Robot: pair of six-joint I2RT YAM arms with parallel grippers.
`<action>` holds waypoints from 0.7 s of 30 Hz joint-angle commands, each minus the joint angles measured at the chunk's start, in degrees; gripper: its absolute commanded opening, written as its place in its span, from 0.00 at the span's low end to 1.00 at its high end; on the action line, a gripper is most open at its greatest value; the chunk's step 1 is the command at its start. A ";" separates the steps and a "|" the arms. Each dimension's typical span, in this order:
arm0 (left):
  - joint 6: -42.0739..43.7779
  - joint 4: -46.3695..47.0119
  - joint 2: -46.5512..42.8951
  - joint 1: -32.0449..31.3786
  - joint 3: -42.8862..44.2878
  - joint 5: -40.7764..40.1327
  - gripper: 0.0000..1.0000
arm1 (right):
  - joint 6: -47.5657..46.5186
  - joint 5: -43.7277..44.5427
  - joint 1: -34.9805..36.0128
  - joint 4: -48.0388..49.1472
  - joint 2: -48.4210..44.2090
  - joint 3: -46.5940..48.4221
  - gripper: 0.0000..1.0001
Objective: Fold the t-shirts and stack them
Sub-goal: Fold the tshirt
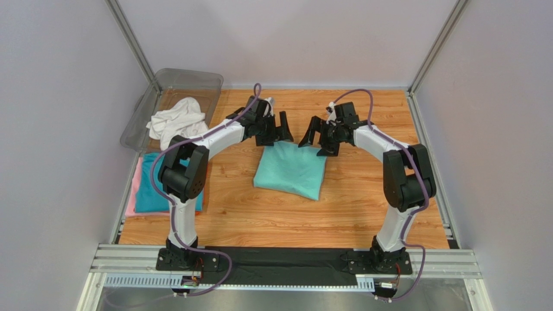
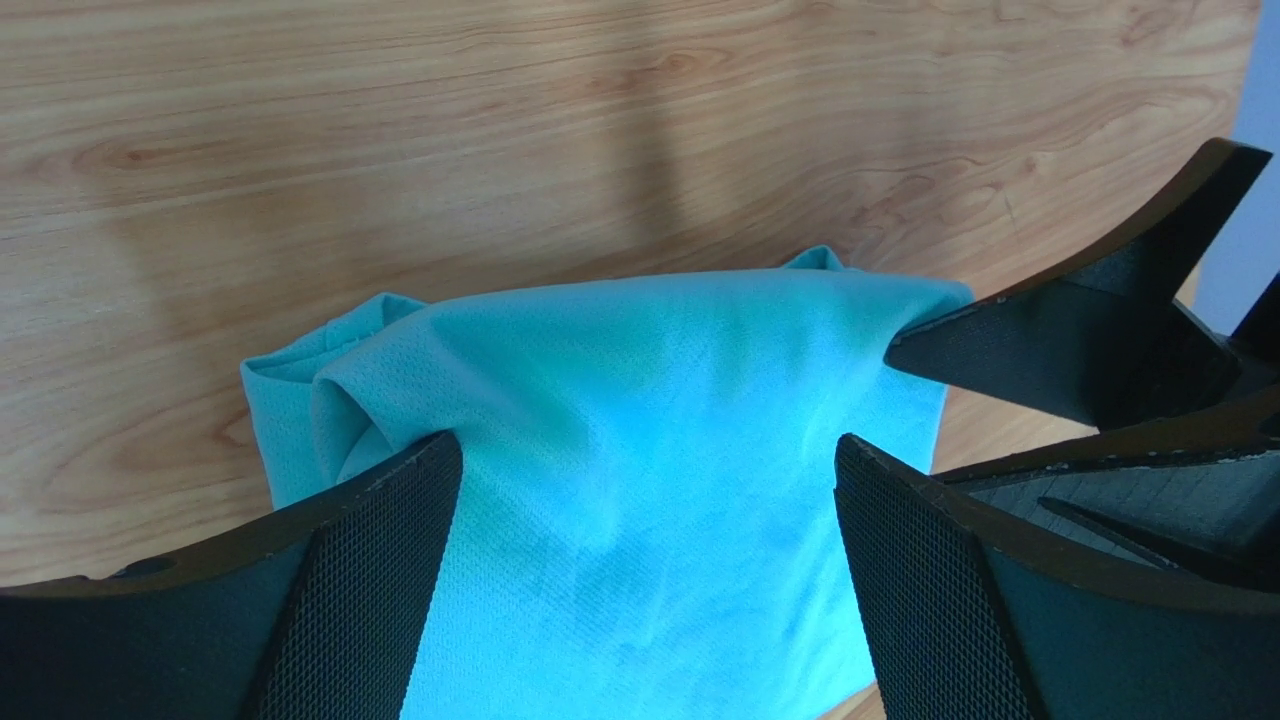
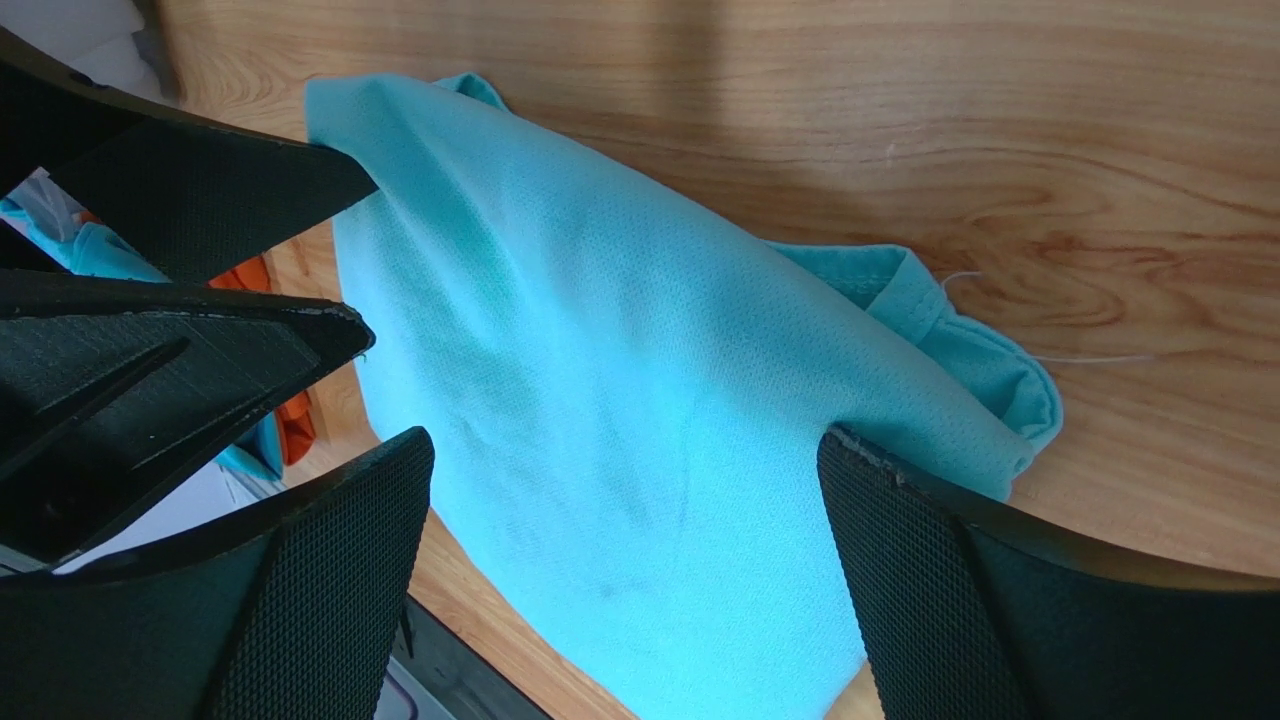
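Observation:
A mint green t-shirt (image 1: 289, 170) lies folded into a rough square on the middle of the wooden table (image 1: 363, 207). My left gripper (image 1: 280, 135) hovers open over its far left corner, nothing between the pads. My right gripper (image 1: 317, 142) hovers open over the far right corner, also holding nothing. In the left wrist view the green t-shirt (image 2: 646, 435) fills the gap of the left gripper (image 2: 646, 525). The right wrist view shows the same green t-shirt (image 3: 631, 390) under the open right gripper (image 3: 624, 540). A white t-shirt (image 1: 176, 120) lies crumpled in the bin.
A clear plastic bin (image 1: 195, 79) stands at the back left corner. In front of it, a teal-blue shirt (image 1: 150, 194) lies folded on a pink one (image 1: 132, 197) at the table's left edge. Grey walls close in the left, back and right sides.

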 commanded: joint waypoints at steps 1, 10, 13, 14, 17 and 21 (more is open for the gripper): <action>0.72 -0.92 2.21 0.39 1.65 -0.86 1.00 | -1.63 1.11 -0.68 0.42 3.10 3.16 1.00; -0.69 -1.80 7.14 0.48 1.39 -0.51 1.00 | -4.44 2.60 -1.47 0.33 6.98 3.33 1.00; -0.25 -3.46 5.30 0.47 0.94 -1.12 1.00 | -6.20 3.83 -1.82 -1.86 5.32 4.03 1.00; 0.19 -3.82 3.12 0.39 0.42 -1.47 1.00 | -6.81 4.10 -1.73 -3.44 4.44 4.30 1.00; 1.24 -4.34 -3.48 0.39 -1.86 -3.49 1.00 | -7.87 3.66 -1.12 -5.03 -3.09 3.08 1.00; 1.77 -5.31 -12.00 0.21 -4.15 -4.82 1.00 | -8.49 2.96 0.46 -6.09 -12.76 0.00 1.00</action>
